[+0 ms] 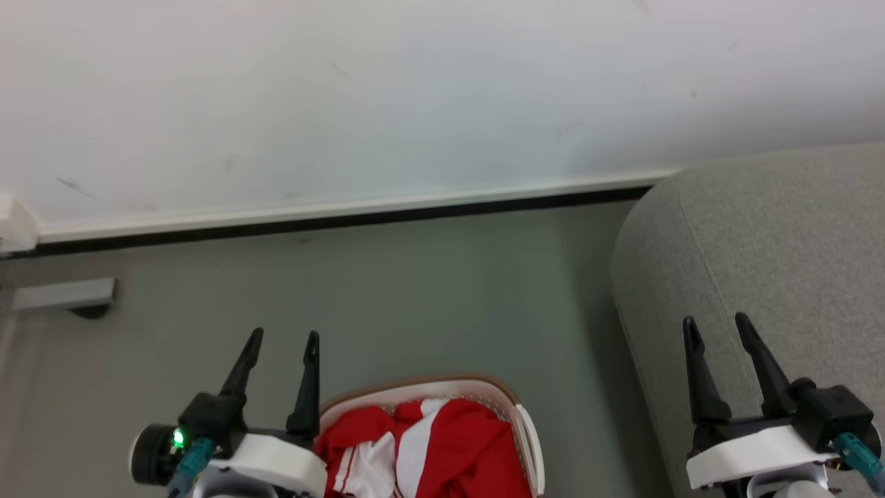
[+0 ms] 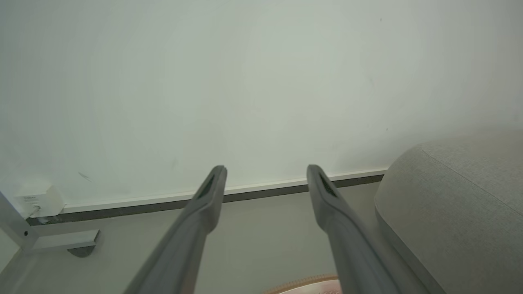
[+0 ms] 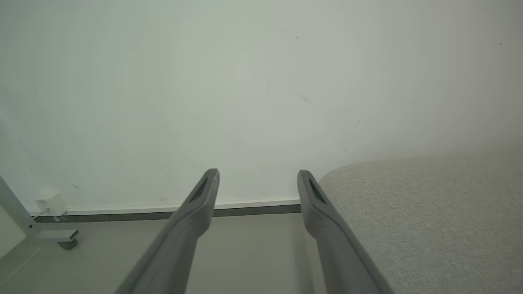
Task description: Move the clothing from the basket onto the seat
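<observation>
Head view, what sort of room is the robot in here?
Probably a home-style living room, or a mock-up of one: a grey fabric sofa, a laundry basket holding red and white clothing on the floor, and a plain white wall.

Pale, scuffed wall [image 1: 346,90] over white skirting [image 1: 346,207]; grey floor [image 1: 415,290]; at left, metal foot [image 1: 62,294] and small white box [image 1: 15,227].
</observation>
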{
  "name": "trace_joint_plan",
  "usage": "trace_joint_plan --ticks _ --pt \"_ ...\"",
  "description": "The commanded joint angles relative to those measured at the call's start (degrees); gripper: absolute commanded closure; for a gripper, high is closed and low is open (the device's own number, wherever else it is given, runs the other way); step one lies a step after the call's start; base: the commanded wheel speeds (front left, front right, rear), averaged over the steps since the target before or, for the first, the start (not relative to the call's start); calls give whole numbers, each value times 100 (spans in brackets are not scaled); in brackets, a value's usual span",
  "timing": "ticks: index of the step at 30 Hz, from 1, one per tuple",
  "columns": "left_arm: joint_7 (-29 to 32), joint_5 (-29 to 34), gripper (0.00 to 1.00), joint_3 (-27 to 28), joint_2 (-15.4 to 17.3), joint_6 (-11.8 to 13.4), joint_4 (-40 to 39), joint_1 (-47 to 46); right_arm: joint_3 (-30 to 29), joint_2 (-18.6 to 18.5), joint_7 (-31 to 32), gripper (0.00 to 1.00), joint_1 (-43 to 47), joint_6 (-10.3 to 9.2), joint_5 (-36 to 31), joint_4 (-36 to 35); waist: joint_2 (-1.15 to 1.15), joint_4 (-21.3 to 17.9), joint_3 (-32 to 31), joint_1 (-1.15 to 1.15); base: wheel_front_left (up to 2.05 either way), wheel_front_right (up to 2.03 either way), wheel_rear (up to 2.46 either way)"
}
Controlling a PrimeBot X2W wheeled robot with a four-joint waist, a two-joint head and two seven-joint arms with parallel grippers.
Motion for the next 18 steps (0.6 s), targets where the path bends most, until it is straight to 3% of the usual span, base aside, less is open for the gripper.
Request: trace_joint_plan --ticks 1,9,18 --pt "-4 18 0 -3 22 -23 41 -95 -32 -13 1 0 -104 -12 28 -35 0 -137 209 0 0 0 0" --pt "-4 132 0 -85 133 -224 626 -601 -67 -11 2 0 -406 -12 55 -276 0 -384 949 0 0 0 0" --pt "-3 352 0 -427 380 -472 2153 -1396 -104 -12 1 0 -789 -12 119 -555 0 -660 1748 0 0 0 0"
